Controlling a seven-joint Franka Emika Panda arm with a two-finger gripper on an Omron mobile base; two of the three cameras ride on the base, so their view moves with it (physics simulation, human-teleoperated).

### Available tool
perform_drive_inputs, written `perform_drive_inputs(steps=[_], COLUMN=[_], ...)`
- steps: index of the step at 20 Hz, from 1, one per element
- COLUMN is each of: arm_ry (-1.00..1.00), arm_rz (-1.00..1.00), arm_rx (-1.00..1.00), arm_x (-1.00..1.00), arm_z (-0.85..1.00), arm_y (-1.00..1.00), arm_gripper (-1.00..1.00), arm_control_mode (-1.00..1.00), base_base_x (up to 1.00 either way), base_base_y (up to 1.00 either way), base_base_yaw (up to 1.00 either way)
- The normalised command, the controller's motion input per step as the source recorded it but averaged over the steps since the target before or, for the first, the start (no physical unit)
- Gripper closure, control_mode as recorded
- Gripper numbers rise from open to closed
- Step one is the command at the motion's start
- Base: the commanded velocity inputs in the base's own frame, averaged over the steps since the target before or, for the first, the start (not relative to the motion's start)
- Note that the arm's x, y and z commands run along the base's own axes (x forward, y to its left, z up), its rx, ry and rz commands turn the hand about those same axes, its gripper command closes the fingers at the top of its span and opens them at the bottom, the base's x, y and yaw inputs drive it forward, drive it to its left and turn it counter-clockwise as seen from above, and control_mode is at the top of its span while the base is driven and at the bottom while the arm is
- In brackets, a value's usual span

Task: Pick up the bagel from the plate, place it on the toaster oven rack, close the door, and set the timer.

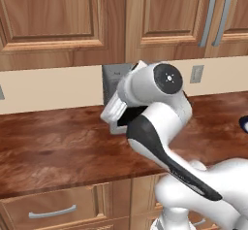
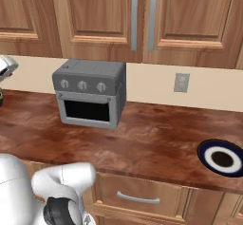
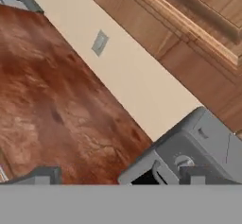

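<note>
The grey toaster oven [image 2: 90,93] stands on the wooden counter against the back wall. Its door [image 2: 88,110] is upright against the front with a dark window, and the toaster oven rack is hidden behind it. The dark blue plate [image 2: 220,158] lies far to the right near the counter's front edge, with a white ring and a dark middle. I cannot make out the bagel on it. My gripper [image 3: 123,179] is open and holds nothing, its fingertips [image 3: 43,176] wide apart. It hovers just in front of the toaster oven [image 3: 189,147], far from the plate [image 1: 244,123].
Wooden wall cabinets [image 2: 142,15] hang above the oven. A wall outlet [image 2: 181,82] sits on the cream backsplash to the oven's right. Drawers [image 2: 137,198] run below the counter edge. My own arm [image 1: 160,127] covers much of the oven in the left base view.
</note>
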Motion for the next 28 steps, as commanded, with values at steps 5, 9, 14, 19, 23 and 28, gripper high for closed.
perform_drive_inputs(steps=[5,9,14,19,23,28], arm_ry=[0.42,0.08,-0.07,-0.06,-0.01,-0.04], arm_rz=[-0.3,-0.24,-0.23,-0.21,-0.19,-0.11], arm_rx=[0.07,0.01,0.01,0.05,0.09,0.04], arm_x=[-0.02,0.03,0.03,0.47,0.64,0.59], arm_z=[-0.3,-0.74,-0.77,-0.22,0.0,0.0], arm_y=[-0.23,-0.1,-0.03,-0.18,-0.14,-0.02], arm_gripper=[-1.0,-1.0,-1.0,-1.0,-1.0,-1.0], arm_control_mode=[-1.0,-1.0,-1.0,-1.0,-1.0,-1.0], base_base_x=[0.0,0.0,0.0,0.0,0.0,0.0], base_base_y=[0.0,0.0,0.0,0.0,0.0,0.0], base_base_yaw=[0.0,0.0,0.0,0.0,0.0,0.0])
